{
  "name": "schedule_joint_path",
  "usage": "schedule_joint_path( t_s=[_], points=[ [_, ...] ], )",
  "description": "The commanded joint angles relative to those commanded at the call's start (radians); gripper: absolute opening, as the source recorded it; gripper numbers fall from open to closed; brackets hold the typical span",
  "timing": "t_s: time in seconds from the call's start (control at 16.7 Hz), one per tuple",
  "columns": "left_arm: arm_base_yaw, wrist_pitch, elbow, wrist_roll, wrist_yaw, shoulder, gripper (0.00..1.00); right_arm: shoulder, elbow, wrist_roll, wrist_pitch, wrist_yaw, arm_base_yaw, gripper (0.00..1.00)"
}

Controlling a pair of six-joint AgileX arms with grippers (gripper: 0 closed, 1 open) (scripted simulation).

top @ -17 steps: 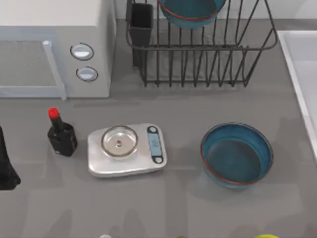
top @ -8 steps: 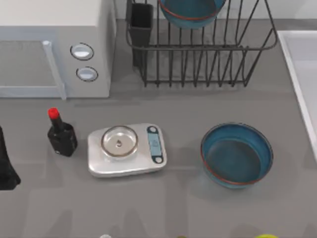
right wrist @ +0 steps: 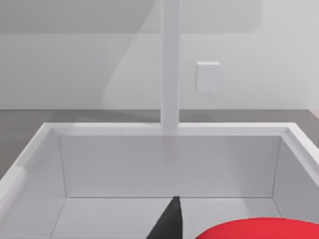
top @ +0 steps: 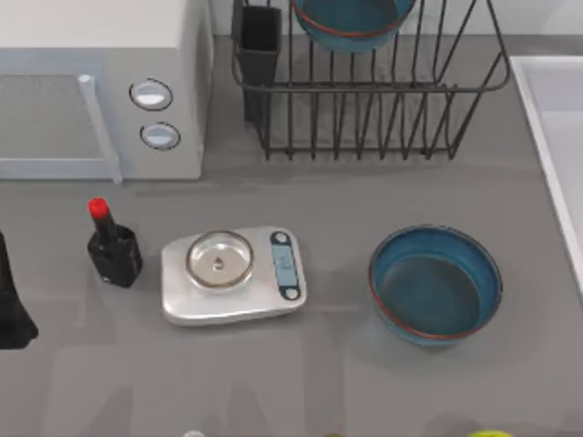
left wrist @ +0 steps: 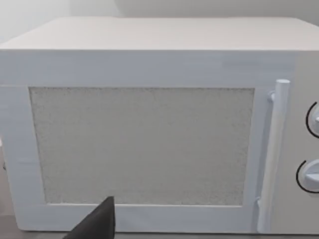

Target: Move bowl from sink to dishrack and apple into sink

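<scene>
The apple point(right wrist: 259, 229) is a red curve low in my right wrist view, close under my right gripper point(right wrist: 168, 223), with the white floor and walls of the sink point(right wrist: 164, 164) behind it. I judge the fruit is inside the basin or just above it, but I cannot tell whether it rests on the floor or whether my pincer has hold of it, nor how far the pincer is open. The faucet post point(right wrist: 170, 64) rises from the far rim.

From above, one teal bowl point(top: 349, 25) sits in the dishrack point(top: 364, 109) next to the cutlery cup point(top: 260, 41). The second bowl point(top: 435, 284), which looks the same, stands upright on the grey table point(top: 364, 196) to the left of the sink's rim.

Over the last second nothing on the table has moved: both bowls, the kitchen scale point(top: 234, 275) and the red-capped black bottle point(top: 111, 244) lie exactly where they were. To me that suggests the bowl part is done and only the apple is left to settle.

My left arm point(top: 9, 305) is parked at the table's left edge. My left gripper point(left wrist: 97, 224) faces the microwave point(left wrist: 144, 144) door, and I cannot tell its opening either.
</scene>
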Motion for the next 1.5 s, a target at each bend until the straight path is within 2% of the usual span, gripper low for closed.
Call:
schedule_joint_path(
  t_s=[0.12,0.9,1.5],
  points=[
    [0.000,0.000,0.000,0.000,0.000,0.000,1.00,0.000,0.000,0.000,0.000,0.000,0.000,0.00],
    [0.000,0.000,0.000,0.000,0.000,0.000,1.00,0.000,0.000,0.000,0.000,0.000,0.000,0.98],
    [0.000,0.000,0.000,0.000,0.000,0.000,1.00,0.000,0.001,0.000,0.000,0.000,0.000,1.00]
  ],
)
